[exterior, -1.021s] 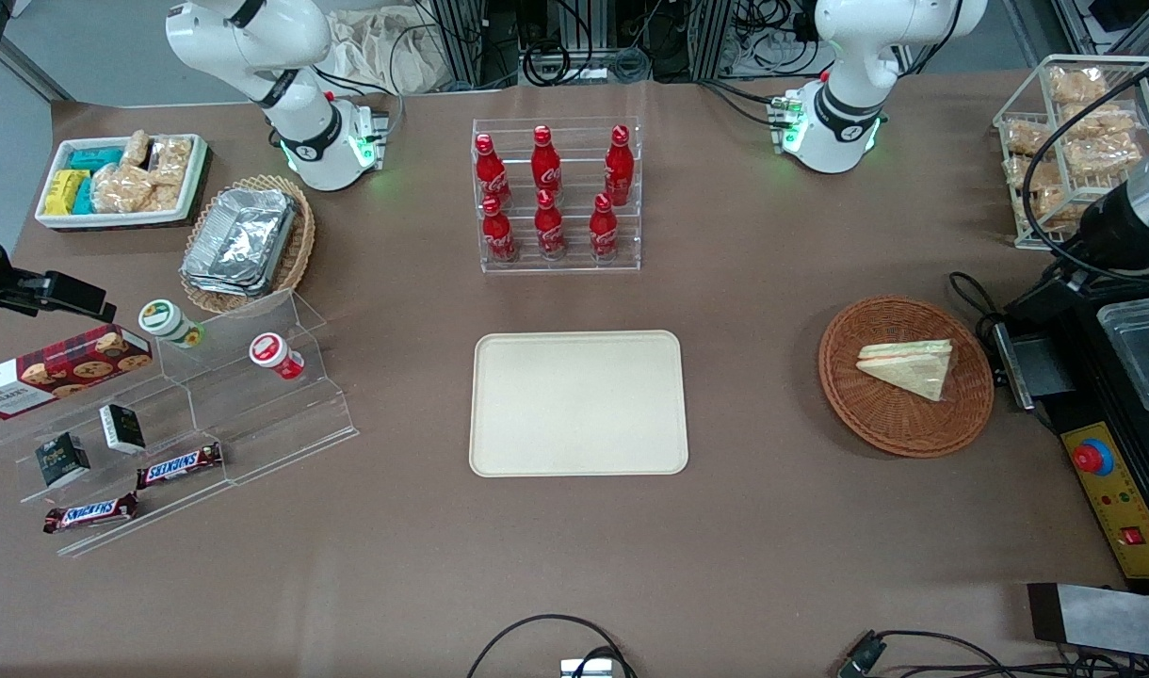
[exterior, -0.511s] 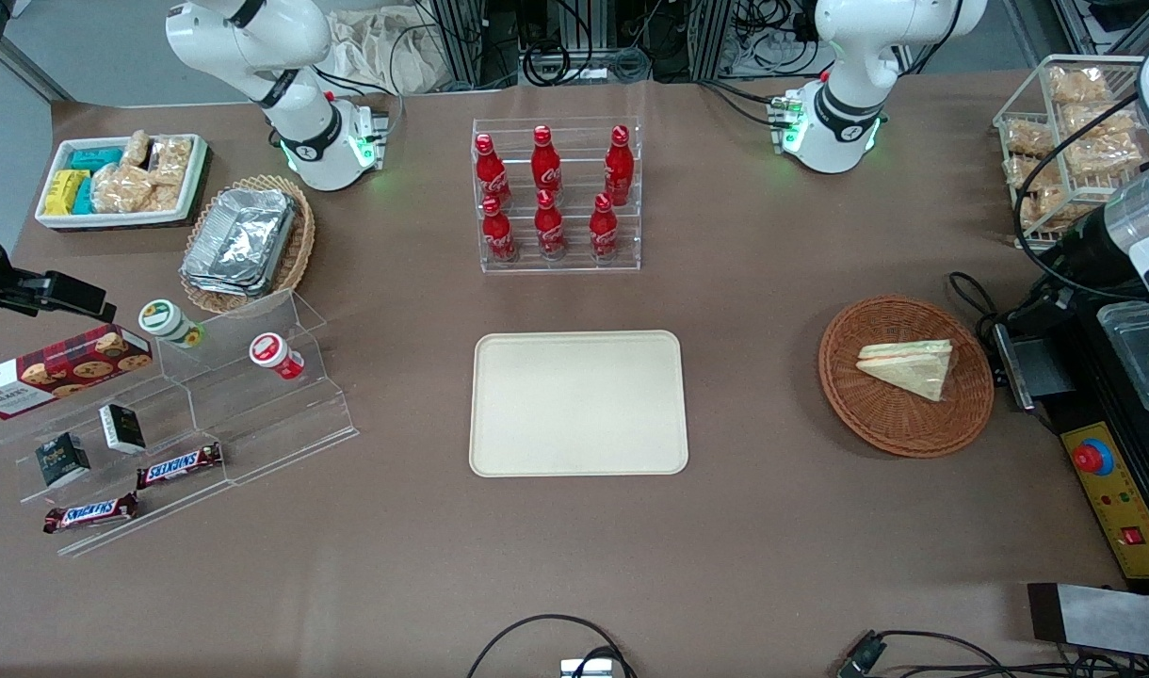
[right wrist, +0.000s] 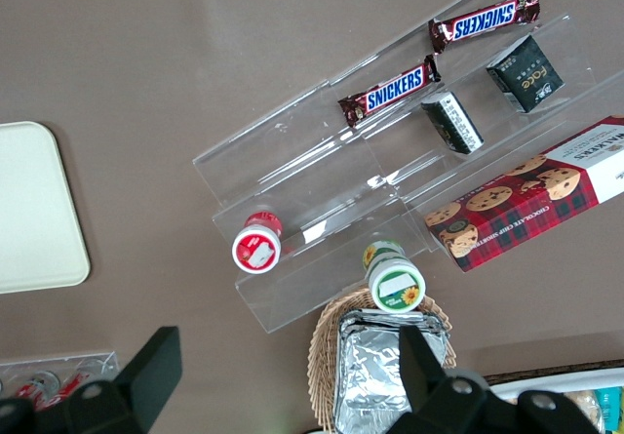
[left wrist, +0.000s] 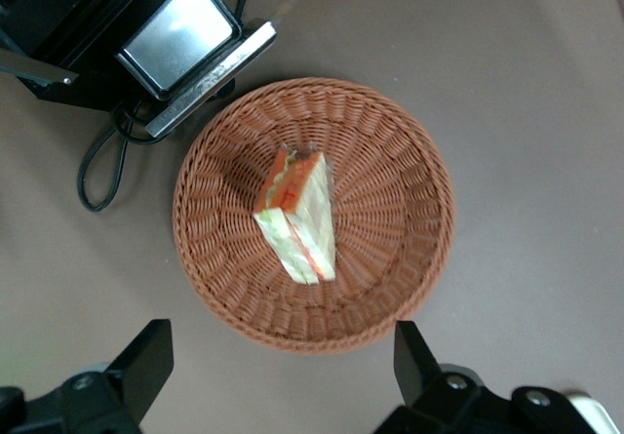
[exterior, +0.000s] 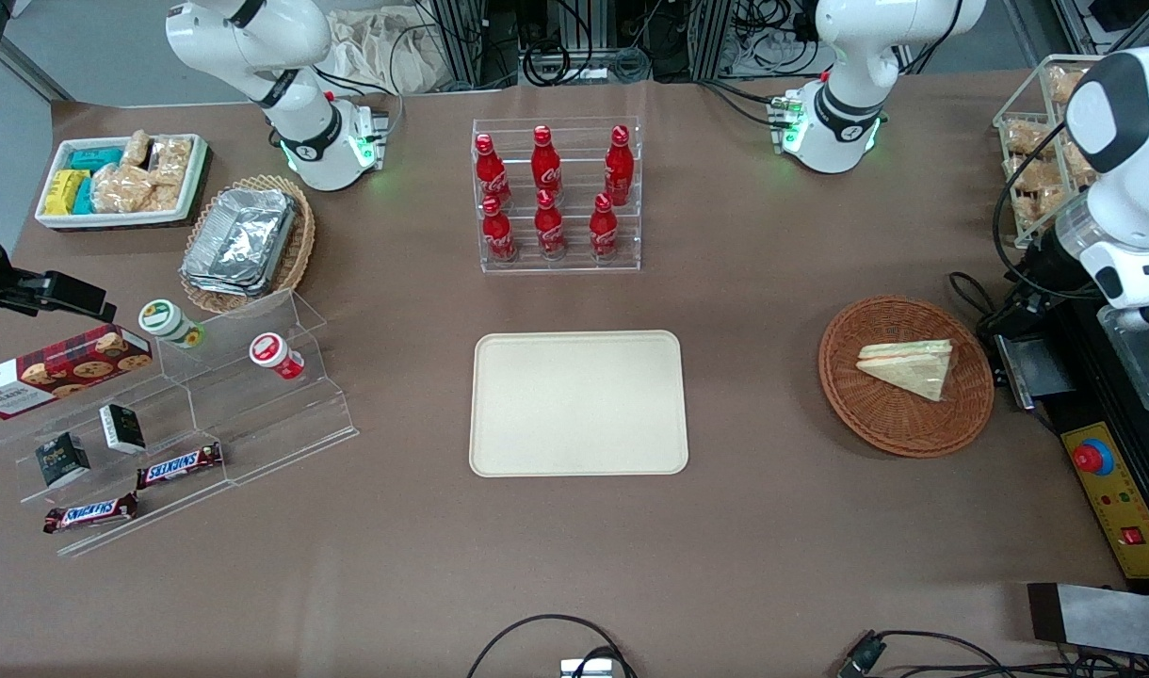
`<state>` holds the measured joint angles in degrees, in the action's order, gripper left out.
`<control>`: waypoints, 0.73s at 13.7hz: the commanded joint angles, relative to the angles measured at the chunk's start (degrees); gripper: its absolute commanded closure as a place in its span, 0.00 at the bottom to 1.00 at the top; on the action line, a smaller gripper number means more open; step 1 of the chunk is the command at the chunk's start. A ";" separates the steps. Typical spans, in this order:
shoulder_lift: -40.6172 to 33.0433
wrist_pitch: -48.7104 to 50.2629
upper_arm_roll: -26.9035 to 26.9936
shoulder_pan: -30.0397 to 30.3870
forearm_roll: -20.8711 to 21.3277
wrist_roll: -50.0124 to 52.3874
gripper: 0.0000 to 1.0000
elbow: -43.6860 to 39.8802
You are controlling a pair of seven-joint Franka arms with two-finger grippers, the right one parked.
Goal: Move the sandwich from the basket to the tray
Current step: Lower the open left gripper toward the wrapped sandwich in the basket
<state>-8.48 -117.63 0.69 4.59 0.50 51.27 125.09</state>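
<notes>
The sandwich [exterior: 909, 367] is a pale triangular wedge with orange and green filling, lying in the round reddish-brown wicker basket [exterior: 848, 414] toward the working arm's end of the table. The cream-beige tray [exterior: 579, 403] lies bare at the table's middle. In the left wrist view, my gripper [left wrist: 280, 361] is open and empty, high above the basket, with the sandwich [left wrist: 297, 219] lying apart from its black fingers [left wrist: 146, 361]. In the front view the working arm's wrist [exterior: 1125, 264] hangs beside the basket, nearer the table's edge.
A black device with a red button [exterior: 1102, 443] and cables lies next to the basket. A wire rack of bagged snacks [exterior: 1055, 141] and a clear rack of red bottles [exterior: 556, 193] stand farther from the camera. An acrylic stand [exterior: 207, 414] with snacks is at the parked arm's end.
The working arm has swung in from the table's edge toward the basket, and more of its white body shows. The sandwich, basket and tray have not moved.
</notes>
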 commanded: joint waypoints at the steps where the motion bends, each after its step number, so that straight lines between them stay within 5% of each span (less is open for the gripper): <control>1: -3.12 -5.22 -0.17 1.99 0.47 0.85 0.00 6.29; 10: 1.27 -21.49 -0.08 3.49 -0.41 0.94 0.00 15.79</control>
<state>-7.87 -135.86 0.84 7.89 0.24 51.30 138.93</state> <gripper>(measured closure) 0.000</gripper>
